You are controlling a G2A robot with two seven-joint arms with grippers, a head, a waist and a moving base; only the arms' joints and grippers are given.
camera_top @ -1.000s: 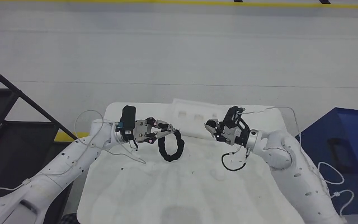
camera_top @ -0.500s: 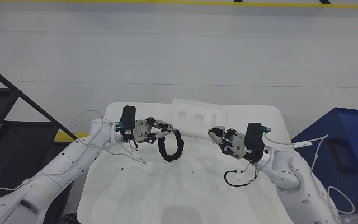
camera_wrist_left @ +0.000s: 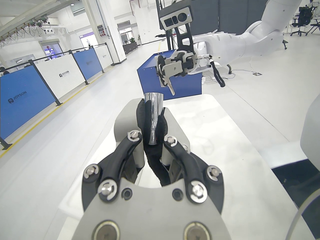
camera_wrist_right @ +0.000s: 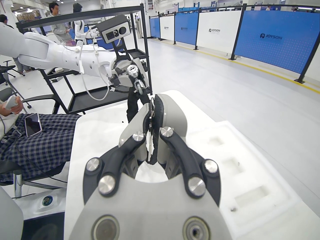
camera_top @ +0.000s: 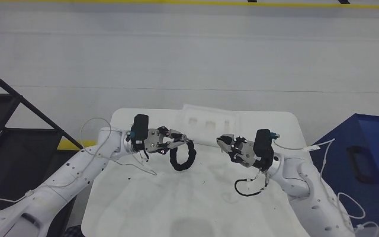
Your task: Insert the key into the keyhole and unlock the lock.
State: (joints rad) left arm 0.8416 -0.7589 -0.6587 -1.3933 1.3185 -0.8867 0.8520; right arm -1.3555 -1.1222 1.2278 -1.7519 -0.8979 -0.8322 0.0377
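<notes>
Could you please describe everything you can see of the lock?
The lock is a cable lock: a shiny metal cylinder with a round keyhole face, and a black cable curled in a loop. The left gripper has its jaws shut on the cylinder, holding it above the table, loop hanging below, face turned toward the key.

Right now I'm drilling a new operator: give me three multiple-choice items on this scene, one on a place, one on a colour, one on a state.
1. Where is the key? A in the left gripper; B in the right gripper; C lying loose.
2. The cable on the lock is: A black; B red; C yellow.
3. The left gripper is: A wide open; B half open, empty; C shut on the lock.
Answers: B, that gripper pinches it; A, the loop hanging from the lock is black; C, it clamps the lock's shiny body.
</notes>
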